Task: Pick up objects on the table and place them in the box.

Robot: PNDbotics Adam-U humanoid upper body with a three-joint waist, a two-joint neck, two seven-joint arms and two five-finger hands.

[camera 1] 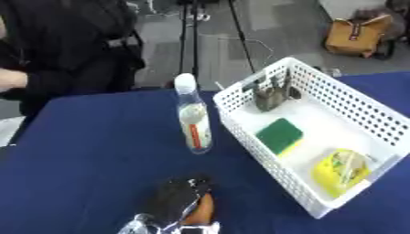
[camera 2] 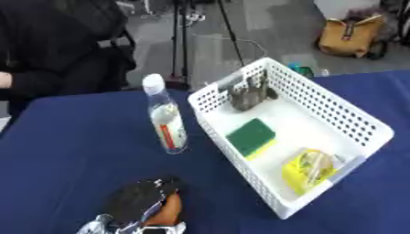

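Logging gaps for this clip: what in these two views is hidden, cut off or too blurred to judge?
- Left hand: covers an orange thing; its shape is hidden in both eye views, and whether the fingers hold it is unclear.
- Right hand: in neither view.
- Dark item at the box's far end: too blurred to identify.
- Bottle label: unreadable.
- Yellow packet: print blurred.
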